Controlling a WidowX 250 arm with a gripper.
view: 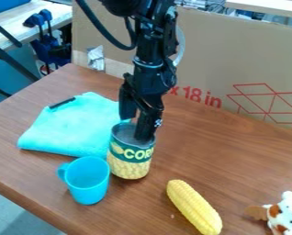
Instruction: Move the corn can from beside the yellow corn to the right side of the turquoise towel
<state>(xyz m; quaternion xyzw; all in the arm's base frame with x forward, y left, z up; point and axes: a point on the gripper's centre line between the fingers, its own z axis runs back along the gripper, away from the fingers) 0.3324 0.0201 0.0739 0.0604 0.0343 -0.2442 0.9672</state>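
"COR" marks the can (131, 157), "x18 in" the cardboard (216, 59).

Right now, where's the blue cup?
In the camera view, the blue cup is left of the middle on the table, beside the corn can and in front of the folded cloth.

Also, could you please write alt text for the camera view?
A black gripper is at the open top of a green and yellow can on a brown table, near a turquoise mug and folded turquoise cloth; yellow corn and a spotted plush toy lie rightward.

Turquoise mug (89, 183), folded cloth (75, 126), yellow corn (194, 206), plush toy (288, 213)
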